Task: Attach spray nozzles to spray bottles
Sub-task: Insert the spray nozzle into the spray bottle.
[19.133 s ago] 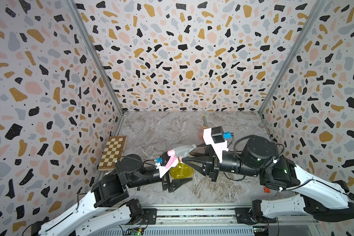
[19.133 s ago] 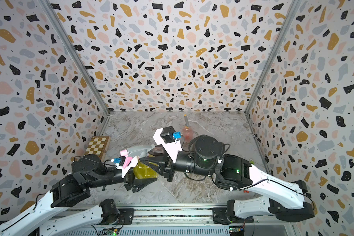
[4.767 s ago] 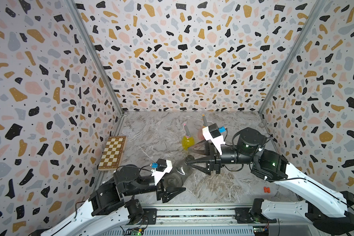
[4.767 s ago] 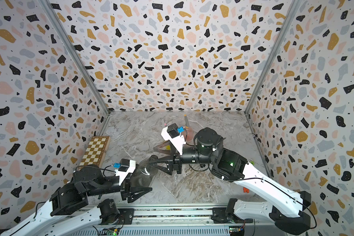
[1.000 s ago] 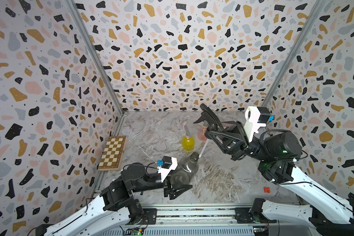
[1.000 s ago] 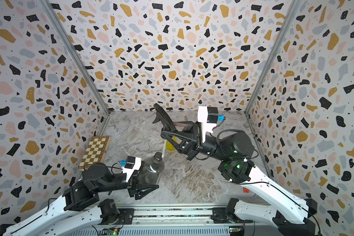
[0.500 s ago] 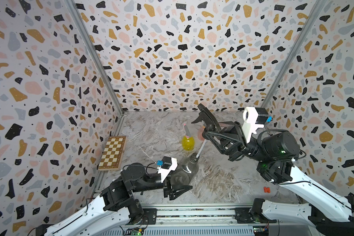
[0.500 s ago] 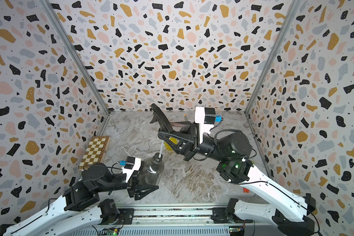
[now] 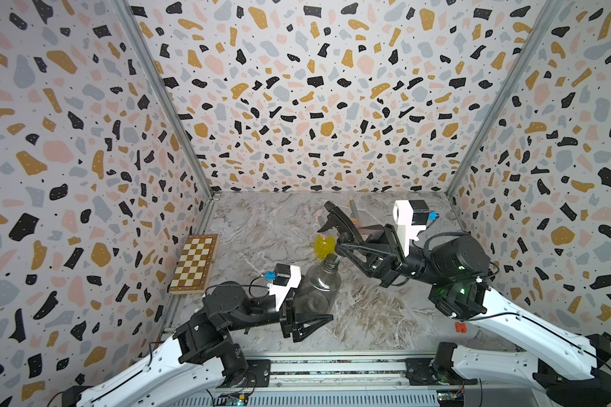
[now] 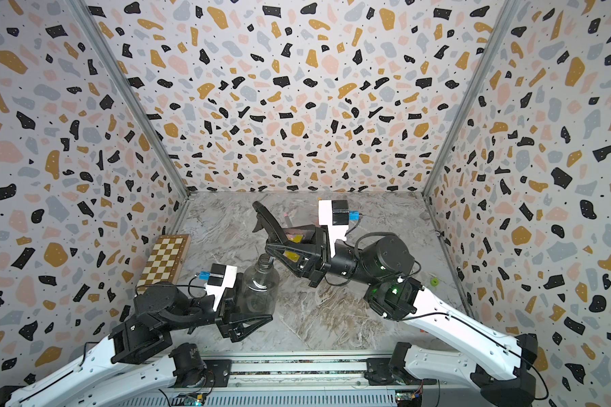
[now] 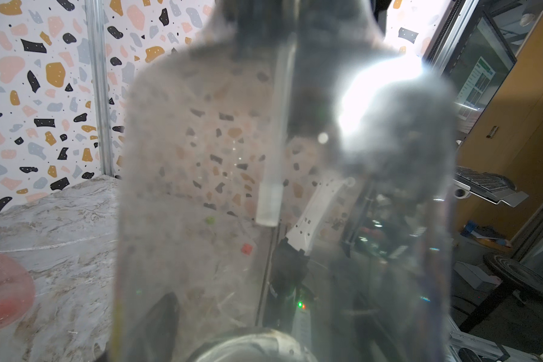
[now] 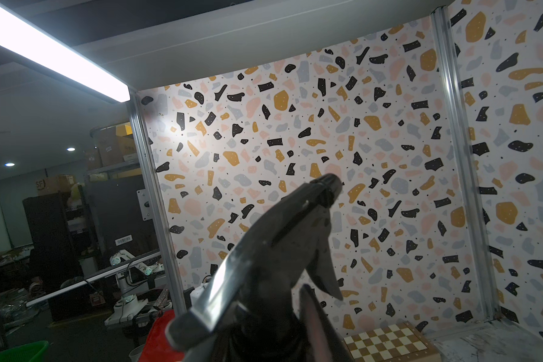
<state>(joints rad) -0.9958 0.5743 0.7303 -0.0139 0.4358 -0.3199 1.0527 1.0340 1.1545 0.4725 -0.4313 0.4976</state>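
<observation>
- The left gripper (image 9: 318, 309) (image 10: 258, 312) is clamped on the belly of the smoky grey bottle (image 9: 316, 290) (image 10: 260, 287).
- This bottle is held up above a spot just off the middle of the marble tabletop (image 9: 378, 317), toward 7 o'clock. Its neck is up and leans slightly toward 1 o'clock. Its base is clear of the marble.
- The right gripper (image 9: 343, 239) (image 10: 274, 243) is closed on the black spray nozzle (image 9: 336, 220) (image 10: 265, 218) (image 12: 279, 250). It grips low on the nozzle's body, at 1 o'clock from the grey bottle's mouth and above it.
- The nozzle's spout points up toward 11 o'clock.
- The dip tube (image 11: 271, 175) passes through the bottle's mouth. In the left wrist view its end hangs inside the bottle, well short of the bottom.
- In a top view a short stretch of tube shows between mouth and gripper, so the nozzle is not yet seated on the neck.
- The yellow bottle (image 9: 322, 246) stands at 12 o'clock from the grey one, its top partly hidden behind the black nozzle.
- The pink bottle (image 11: 5, 288) shows in the left wrist view, upright on the marble.
- A chessboard (image 9: 194, 264) (image 10: 164, 262) lies at 9 o'clock along the left wall.
- A small red piece (image 9: 460, 327) lies at 4 o'clock beside the right arm.
</observation>
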